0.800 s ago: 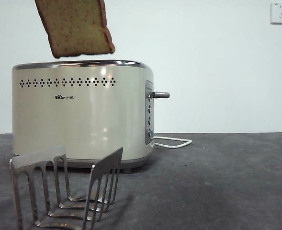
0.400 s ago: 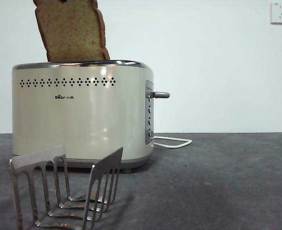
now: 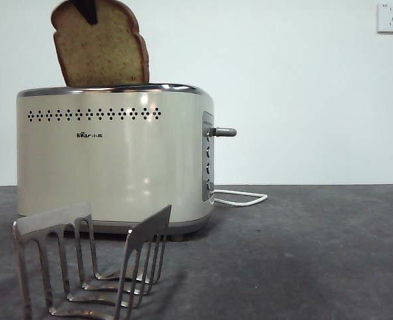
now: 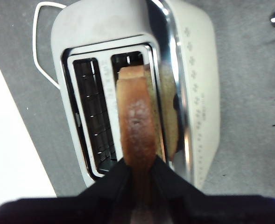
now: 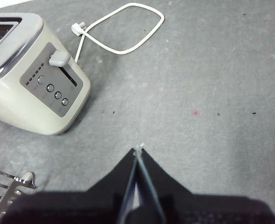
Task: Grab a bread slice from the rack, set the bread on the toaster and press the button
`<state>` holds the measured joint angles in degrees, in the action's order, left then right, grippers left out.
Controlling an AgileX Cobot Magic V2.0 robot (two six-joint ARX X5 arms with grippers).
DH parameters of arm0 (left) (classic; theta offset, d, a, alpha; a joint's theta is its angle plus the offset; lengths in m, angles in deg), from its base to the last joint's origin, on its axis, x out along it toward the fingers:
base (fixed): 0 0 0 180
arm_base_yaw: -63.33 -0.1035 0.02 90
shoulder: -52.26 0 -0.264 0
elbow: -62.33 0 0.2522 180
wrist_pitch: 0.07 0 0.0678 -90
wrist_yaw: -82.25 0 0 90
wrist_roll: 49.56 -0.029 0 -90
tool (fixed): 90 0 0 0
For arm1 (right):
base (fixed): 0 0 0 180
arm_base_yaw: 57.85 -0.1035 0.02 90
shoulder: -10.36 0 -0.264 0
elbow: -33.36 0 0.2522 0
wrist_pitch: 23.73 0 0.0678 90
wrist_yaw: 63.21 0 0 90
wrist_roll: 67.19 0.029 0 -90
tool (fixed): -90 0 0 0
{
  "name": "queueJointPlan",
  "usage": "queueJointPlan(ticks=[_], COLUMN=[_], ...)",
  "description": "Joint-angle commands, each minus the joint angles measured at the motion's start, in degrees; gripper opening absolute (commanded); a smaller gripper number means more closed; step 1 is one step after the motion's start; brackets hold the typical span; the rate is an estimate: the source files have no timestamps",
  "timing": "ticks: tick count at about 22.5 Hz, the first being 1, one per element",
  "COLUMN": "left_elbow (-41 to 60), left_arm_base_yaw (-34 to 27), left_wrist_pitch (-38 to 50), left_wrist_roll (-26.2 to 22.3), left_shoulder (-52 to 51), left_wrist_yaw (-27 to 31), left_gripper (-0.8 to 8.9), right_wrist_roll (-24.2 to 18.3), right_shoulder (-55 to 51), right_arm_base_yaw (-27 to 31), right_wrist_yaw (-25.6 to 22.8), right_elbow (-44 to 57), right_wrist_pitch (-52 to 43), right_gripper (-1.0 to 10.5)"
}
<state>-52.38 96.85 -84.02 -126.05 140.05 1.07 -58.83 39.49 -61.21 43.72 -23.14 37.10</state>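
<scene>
The slice of bread (image 3: 101, 50) stands upright with its lower edge sunk in a slot of the cream toaster (image 3: 116, 160). My left gripper (image 3: 86, 9) is shut on the slice's rounded top crust; only its black tip shows in the front view. In the left wrist view the left gripper (image 4: 138, 169) pinches the crust of the slice (image 4: 136, 123) above the toaster's (image 4: 195, 74) slot nearer the dotted side. The grey lever button (image 3: 224, 132) sticks out of the side panel, raised. The silver rack (image 3: 89, 260) stands empty in front. My right gripper (image 5: 137, 151) is shut, hovering over bare table, away from the button (image 5: 59, 58).
A white power cord (image 3: 239, 197) loops on the dark grey table (image 3: 303, 253) behind the toaster's right side; it also shows in the right wrist view (image 5: 123, 32). A wall socket (image 3: 390, 18) is at the upper right. The second toaster slot (image 4: 93, 121) is empty.
The slice has come down from hanging tilted above the toaster to standing upright with its bottom in the slot, still held by the left gripper.
</scene>
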Motion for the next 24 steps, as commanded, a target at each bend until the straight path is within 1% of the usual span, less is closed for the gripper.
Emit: queueJointPlan(ticks=[1, 7, 11, 18, 19, 20, 22, 23, 24], left_elbow=[-0.28, -0.28, -0.28, -0.28, -0.28, -0.31, -0.31, -0.31, -0.31], left_arm_base_yaw=[-1.05, -2.08, -2.12, -2.62, -2.60, -2.60, -2.60, -2.60, -2.60], left_wrist_pitch=[1.05, 1.09, 2.78, 3.28, 3.74, 4.20, 5.07, 5.51, 5.79], left_wrist_roll=[0.68, 1.51, 1.49, 1.57, 2.36, 3.82, 7.50, 8.22, 8.41], left_shoulder=[1.27, 3.54, 5.07, 7.26, 7.26, 7.21, 7.10, 6.80, 6.56], left_wrist_yaw=[-0.20, -0.31, -3.30, -3.23, -3.21, -3.19, -2.75, -2.80, -2.78], left_gripper=[-0.04, -0.04, -0.04, 0.00, 0.06, 0.34, 1.96, 3.02, 3.68], right_wrist_roll=[-1.18, -1.25, -1.62, -2.29, -2.29, -2.29, -2.29, -2.29, -2.29], right_shoulder=[-0.02, -0.02, -0.02, -0.02, -0.02, -0.02, -0.02, -0.02, -0.02], right_arm_base_yaw=[0.00, 0.00, 0.00, 0.00, 0.00, 0.00, 0.00, 0.00, 0.00], right_wrist_yaw=[0.00, 0.00, -0.20, -0.48, -0.48, -0.48, -0.48, -0.48, -0.46], right_elbow=[-0.31, -0.31, -0.31, -0.31, -0.31, -0.31, -0.31, -0.31, -0.31], right_wrist_pitch=[-0.33, -0.35, -0.33, -0.26, -0.26, -0.26, -0.26, -0.26, -0.26], right_gripper=[0.0, 0.0, 0.0, 0.0, 0.0, 0.0, 0.0, 0.0, 0.0])
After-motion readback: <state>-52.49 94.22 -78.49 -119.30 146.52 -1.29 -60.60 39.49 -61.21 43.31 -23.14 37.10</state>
